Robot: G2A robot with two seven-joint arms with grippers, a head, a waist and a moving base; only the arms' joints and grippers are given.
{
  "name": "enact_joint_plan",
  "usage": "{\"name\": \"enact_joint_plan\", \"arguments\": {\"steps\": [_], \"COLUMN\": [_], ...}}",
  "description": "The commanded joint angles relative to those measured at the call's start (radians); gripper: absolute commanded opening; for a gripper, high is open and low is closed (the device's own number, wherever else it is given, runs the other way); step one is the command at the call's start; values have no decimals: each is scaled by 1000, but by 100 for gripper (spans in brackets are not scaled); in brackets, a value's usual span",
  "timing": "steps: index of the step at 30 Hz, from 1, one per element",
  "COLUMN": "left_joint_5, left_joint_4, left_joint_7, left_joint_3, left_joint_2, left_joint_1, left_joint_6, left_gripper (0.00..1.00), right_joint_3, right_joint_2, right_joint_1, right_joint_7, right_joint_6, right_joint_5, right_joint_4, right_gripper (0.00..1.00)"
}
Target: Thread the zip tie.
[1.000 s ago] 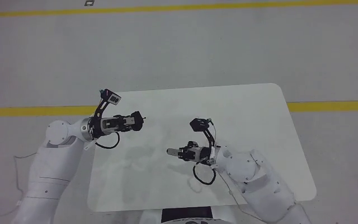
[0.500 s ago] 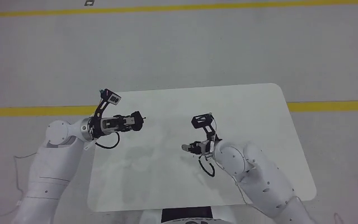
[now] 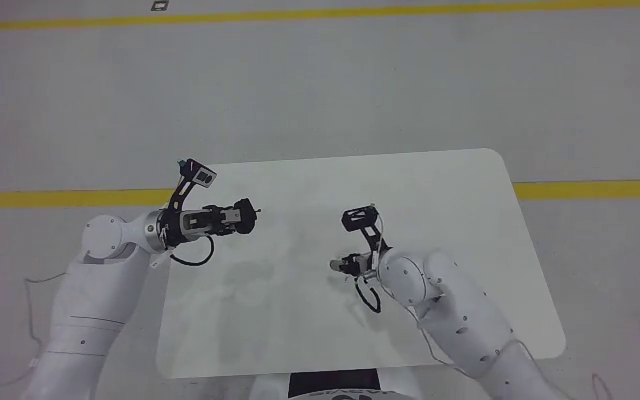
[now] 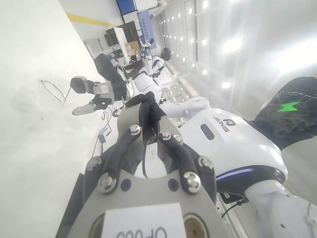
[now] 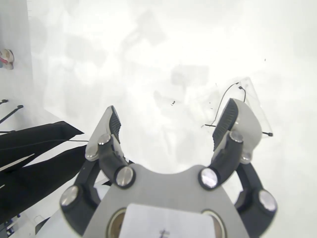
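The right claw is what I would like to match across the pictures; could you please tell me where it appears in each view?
Top view: right claw over the middle of the table, tipping the arm on the picture's right.
Left wrist view: farther off, side-on, open over the table.
Right wrist view: in the foreground, open.
Shared landmark: the white table; in both wrist views the zip tie lies beside the claw.

I count one table [image 3: 450, 200] and two end effectors: the left end effector [image 3: 251, 213] toward the table's 9 o'clock and the right end effector [image 3: 338, 265] near its middle. One zip tie [image 5: 220, 103] lies on the table, though its curved and straight strands could be two. Two yellow floor lines [image 3: 300, 15] run at 12 o'clock and through 3 and 9.
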Motion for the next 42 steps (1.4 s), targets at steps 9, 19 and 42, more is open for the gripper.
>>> {"name": "enact_joint_plan", "arguments": {"steps": [9, 19, 42], "left_joint_5": [0, 0, 0], "left_joint_4": [0, 0, 0], "left_joint_7": [0, 0, 0], "left_joint_3": [0, 0, 0], "left_joint_2": [0, 0, 0], "left_joint_1": [0, 0, 0], "left_joint_6": [0, 0, 0], "left_gripper": [0, 0, 0], "right_joint_3": [12, 23, 65], "right_joint_2": [-1, -4, 7], "right_joint_1": [-3, -9, -46], "right_joint_7": [14, 6, 86], "right_joint_6": [0, -7, -18], "right_joint_5": [-66, -63, -166], "right_joint_4": [25, 24, -11], "right_gripper": [100, 100, 13]}}
